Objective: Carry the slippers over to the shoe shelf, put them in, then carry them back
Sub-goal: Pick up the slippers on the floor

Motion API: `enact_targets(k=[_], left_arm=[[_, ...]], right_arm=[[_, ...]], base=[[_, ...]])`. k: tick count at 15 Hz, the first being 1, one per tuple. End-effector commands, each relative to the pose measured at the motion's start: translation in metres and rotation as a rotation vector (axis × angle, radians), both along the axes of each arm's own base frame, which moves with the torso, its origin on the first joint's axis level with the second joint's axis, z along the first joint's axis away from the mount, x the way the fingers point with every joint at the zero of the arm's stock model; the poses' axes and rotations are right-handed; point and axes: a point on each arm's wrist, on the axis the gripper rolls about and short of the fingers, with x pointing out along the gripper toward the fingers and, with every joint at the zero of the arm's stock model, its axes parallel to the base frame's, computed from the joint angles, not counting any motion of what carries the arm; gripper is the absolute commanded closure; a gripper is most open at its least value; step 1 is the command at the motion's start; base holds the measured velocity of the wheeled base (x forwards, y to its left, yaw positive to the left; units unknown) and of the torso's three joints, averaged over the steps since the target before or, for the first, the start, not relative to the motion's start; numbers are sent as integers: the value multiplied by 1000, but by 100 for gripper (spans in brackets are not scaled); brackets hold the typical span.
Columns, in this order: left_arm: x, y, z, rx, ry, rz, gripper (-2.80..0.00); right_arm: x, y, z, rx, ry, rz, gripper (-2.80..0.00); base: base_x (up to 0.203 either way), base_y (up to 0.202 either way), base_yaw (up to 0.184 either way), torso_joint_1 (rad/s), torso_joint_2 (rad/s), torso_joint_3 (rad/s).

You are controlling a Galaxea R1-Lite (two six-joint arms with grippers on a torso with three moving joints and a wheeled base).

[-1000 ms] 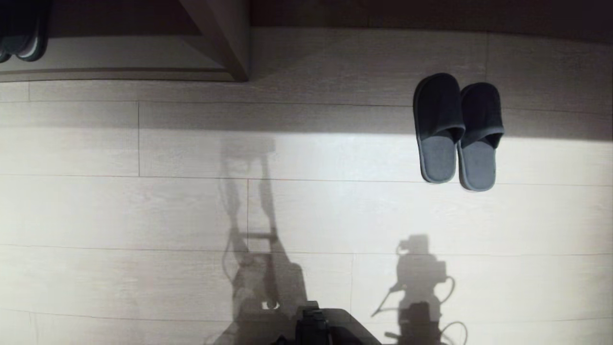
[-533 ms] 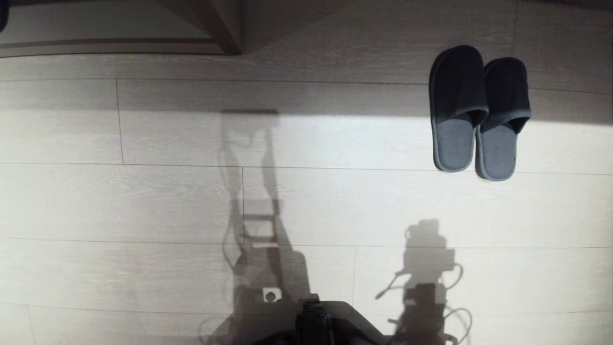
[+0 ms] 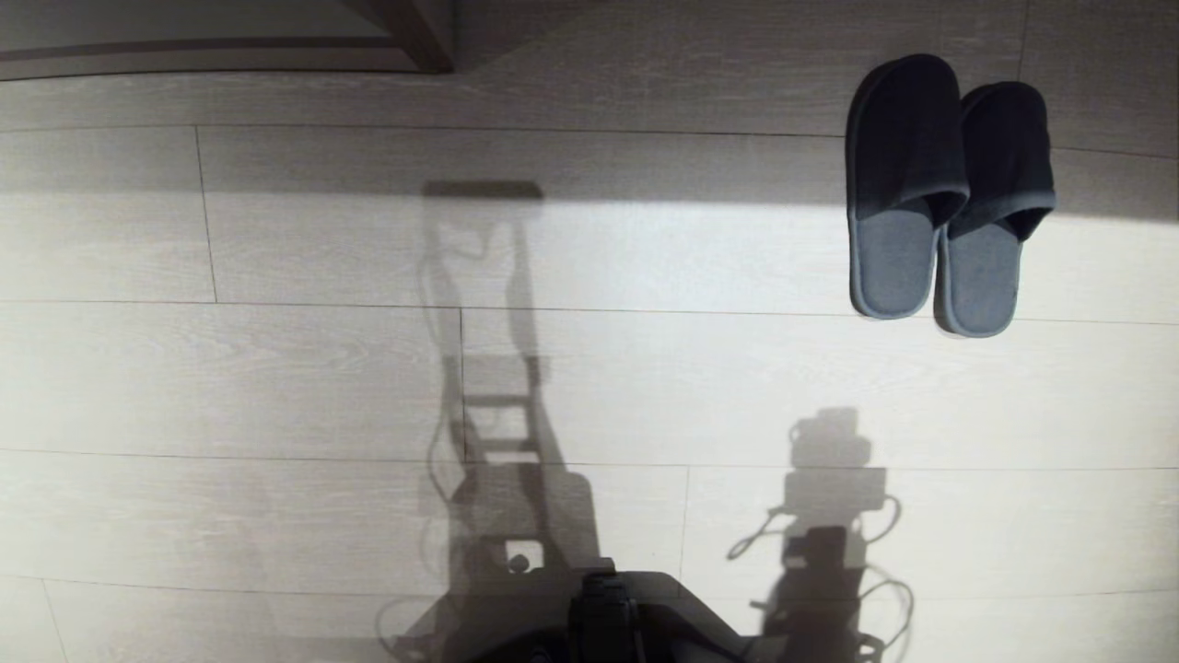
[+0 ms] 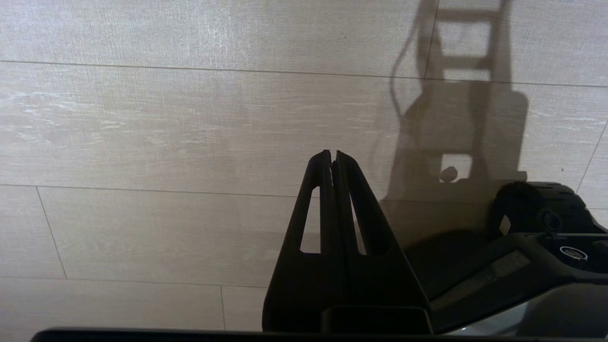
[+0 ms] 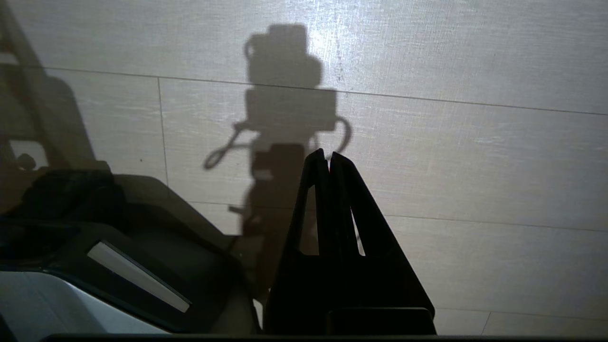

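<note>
Status, near to far, all placed off the slippers.

Nearest: robot base (image 3: 608, 626) sits at the near edge of the head view, well short of the slippers and off to their left. Neither arm shows in the head view.

Left gripper (image 4: 332, 154): jaws pressed together, nothing between them, hanging over bare floor planks (image 4: 166, 118). No slipper anywhere in its wrist view.

Right gripper (image 5: 327, 154): same, jaws closed tip to tip, empty, over bare floor with its own shadow beyond it. No slipper in its wrist view either.

Mid: open lit floor between the base and the slippers, only robot shadows on it.

Far right: the slippers (image 3: 949, 193) lie flat on the floor as a pair, side by side and touching, toes pointing away from the robot, heels toward it. Toe halves are in shade, heel halves in the lit band.

Farthest, well left of the slippers: a strip of the shoe shelf (image 3: 184, 41) base board, with a dark upright divider (image 3: 414, 32) at its right end. Interior is out of frame, so I can't tell what's in it.

My read: nothing is in hand and the pair is on the floor well apart from the shelf. Can't tell from this whether it's pre-pickup or already returned. If pre-pickup, everything is left: approach, grasp, carry, place, bring back.
</note>
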Motion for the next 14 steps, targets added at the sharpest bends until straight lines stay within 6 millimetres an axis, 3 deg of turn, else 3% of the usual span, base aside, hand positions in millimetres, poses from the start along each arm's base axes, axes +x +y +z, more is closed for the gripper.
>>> enact_targets(k=[1, 14], left_arm=[[0, 0, 0, 0, 1, 1, 0], [0, 0, 0, 1, 1, -1, 0]], right_arm=[[0, 0, -12, 0, 0, 0, 0], [0, 0, -12, 0, 0, 0, 0]], base=[[0, 0, 0, 0, 0, 0], [0, 0, 0, 0, 0, 0]])
